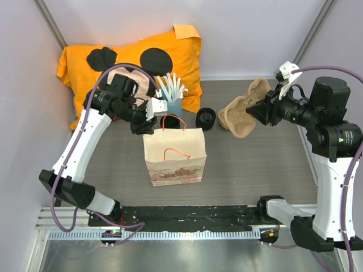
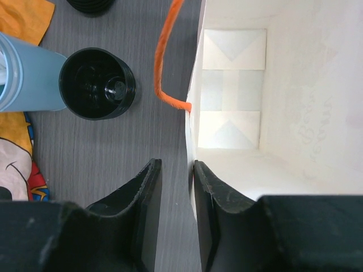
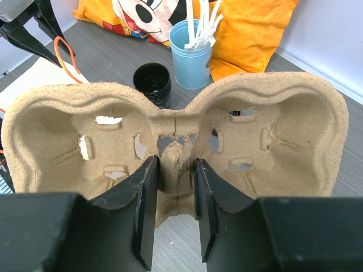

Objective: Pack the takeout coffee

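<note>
Clamping pulp tray (image 3: 283, 113) in right hand (image 3: 174, 161), left hand (image 2: 176, 163) apart astride paper bag (image 2: 295, 85) rim, print unreadable.

High rear overview; two close wrist views

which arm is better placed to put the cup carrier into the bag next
Right. The right gripper clamps the cup carrier by its centre ridge, right of the paper bag. The left gripper has its jaws astride the bag's rim, probably to hold it open.
</note>
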Available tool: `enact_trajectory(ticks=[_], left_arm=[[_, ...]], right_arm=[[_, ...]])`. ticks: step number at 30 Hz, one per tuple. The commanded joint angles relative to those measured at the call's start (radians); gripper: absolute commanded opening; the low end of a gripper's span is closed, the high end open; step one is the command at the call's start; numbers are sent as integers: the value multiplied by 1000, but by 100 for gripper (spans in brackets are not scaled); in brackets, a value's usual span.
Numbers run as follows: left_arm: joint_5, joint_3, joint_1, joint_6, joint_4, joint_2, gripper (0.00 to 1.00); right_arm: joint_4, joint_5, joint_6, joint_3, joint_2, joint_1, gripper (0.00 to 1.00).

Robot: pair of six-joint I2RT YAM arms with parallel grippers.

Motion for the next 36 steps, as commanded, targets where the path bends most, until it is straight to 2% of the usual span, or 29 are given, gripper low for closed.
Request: enact_trajectory(ticks=[1,5,7,9,13,20,24,28,31,36], left_arm=[[0,-1,-4,18,-244,-2,31],[0,2,-3,18,-257,-5,18],[0,2,-3,4,-257,-7,4],[-3,0,-4,-10,-251,-11,0],[-11,-18,-3,-88,-196,-34,0],[-31,-56,-4,-326,-40,-80,0],[-95,-89,-4,-557,69,-109,0],[-159,-122,-6,-712,166,-126,0],[-222,-141,-15,-800,230,-145,0],[-371,-132,-15,-838,276,-157,0]], right_arm=[[25,-15,14,8,0,5,26],[28,-24,22,8,6,10,26],[29,-30,34,8,7,16,27],[40,-35,45,8,17,28,26],[61,-17,81,26,43,70,26],[81,125,97,119,148,240,25],[94,120,107,179,214,280,24],[94,138,104,251,291,344,24],[95,146,97,300,348,390,24],[97,169,85,369,423,473,23]])
